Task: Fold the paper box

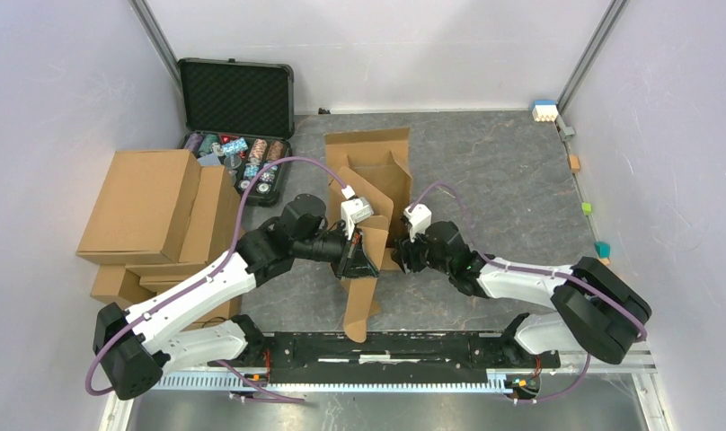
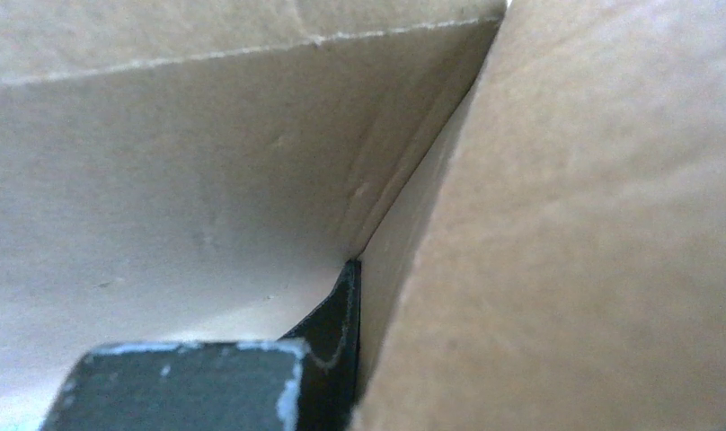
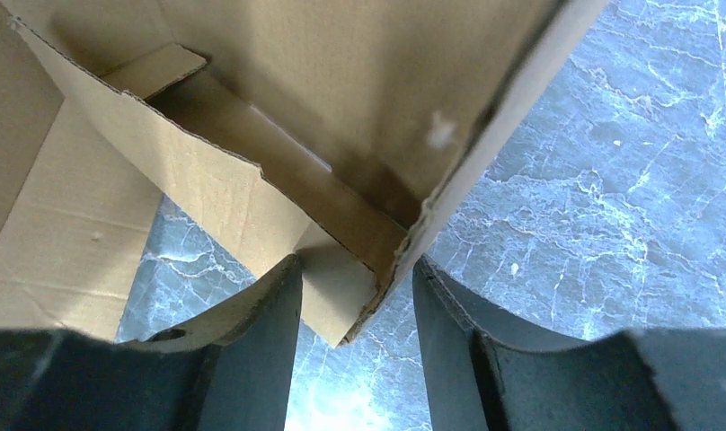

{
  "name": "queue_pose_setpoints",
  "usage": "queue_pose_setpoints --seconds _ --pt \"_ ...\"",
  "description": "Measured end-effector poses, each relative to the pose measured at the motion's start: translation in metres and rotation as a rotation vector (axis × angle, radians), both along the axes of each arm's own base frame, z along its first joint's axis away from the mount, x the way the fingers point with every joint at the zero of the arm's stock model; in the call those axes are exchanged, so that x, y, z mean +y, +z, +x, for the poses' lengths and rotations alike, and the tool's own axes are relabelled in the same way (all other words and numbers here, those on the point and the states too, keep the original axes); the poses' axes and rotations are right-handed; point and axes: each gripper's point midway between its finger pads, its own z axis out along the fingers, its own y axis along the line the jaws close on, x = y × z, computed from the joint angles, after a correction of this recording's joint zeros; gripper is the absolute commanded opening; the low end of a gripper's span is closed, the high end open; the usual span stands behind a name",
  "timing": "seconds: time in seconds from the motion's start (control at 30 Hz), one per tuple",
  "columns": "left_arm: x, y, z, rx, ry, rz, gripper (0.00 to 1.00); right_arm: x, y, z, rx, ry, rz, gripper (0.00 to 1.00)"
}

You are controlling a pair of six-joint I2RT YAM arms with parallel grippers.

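While left gripper [image 1: 358, 256] clamps the paper box [image 1: 368, 162], right gripper [image 3: 355, 269] jaws apart, astride its corner edge

- Left gripper [image 1: 358, 259]: one fingertip is showing in front of the paper box [image 1: 368, 162] from above; the wrist view is showing one blurred finger [image 2: 337, 350].
- Right gripper [image 3: 355, 301]: finger bases are running off the lower edge.
- Black case [image 1: 236, 94]: contents are appearing as rows of coloured poker chips.

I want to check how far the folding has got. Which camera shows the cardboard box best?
The top view: the whole paper box is in sight, flaps partly raised. The left wrist view shows only blank cardboard walls close up; the right wrist view shows just one corner inside the open right gripper.
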Motion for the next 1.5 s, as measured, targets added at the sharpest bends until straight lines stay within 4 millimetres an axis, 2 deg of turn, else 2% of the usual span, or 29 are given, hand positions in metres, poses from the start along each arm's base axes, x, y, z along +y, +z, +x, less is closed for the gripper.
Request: queue_pose_setpoints --seconds 0.2,0.37,0.47,0.63,0.8,0.9,1.07,1.3,1.5 --pt "0.0 0.0 0.0 -0.004 0.0 -0.001 0.02 0.003 -0.007 0.007 0.005 -0.077 -0.031 0.52" --pt "0.002 -0.001 -0.001 -0.017 -0.004 -0.003 0.02 -0.002 -0.015 0.013 0.016 -0.166 -0.047 0.47" --pt "0.003 -0.002 -0.002 -0.019 -0.005 -0.003 0.02 -0.004 -0.017 0.019 0.018 -0.218 -0.045 0.6" --pt "0.004 -0.002 -0.001 -0.032 -0.003 -0.002 0.02 -0.003 -0.014 0.025 0.0 -0.246 -0.017 0.63" --pt "0.005 -0.002 -0.002 -0.035 -0.006 0.002 0.02 -0.002 -0.001 0.03 -0.083 -0.215 -0.006 0.72" --pt "0.006 -0.003 -0.002 -0.037 -0.009 0.006 0.02 0.0 0.011 0.036 -0.155 -0.181 -0.017 0.69" --pt "0.006 -0.004 -0.002 -0.039 -0.011 0.009 0.02 0.005 0.019 0.047 -0.186 -0.122 -0.015 0.67" --pt "0.007 -0.005 -0.002 -0.047 -0.017 0.013 0.02 0.015 0.009 0.063 -0.165 -0.119 -0.028 0.5" --pt "0.007 -0.005 -0.002 -0.051 -0.019 0.014 0.02 0.022 0.005 0.079 -0.162 -0.155 -0.036 0.52"
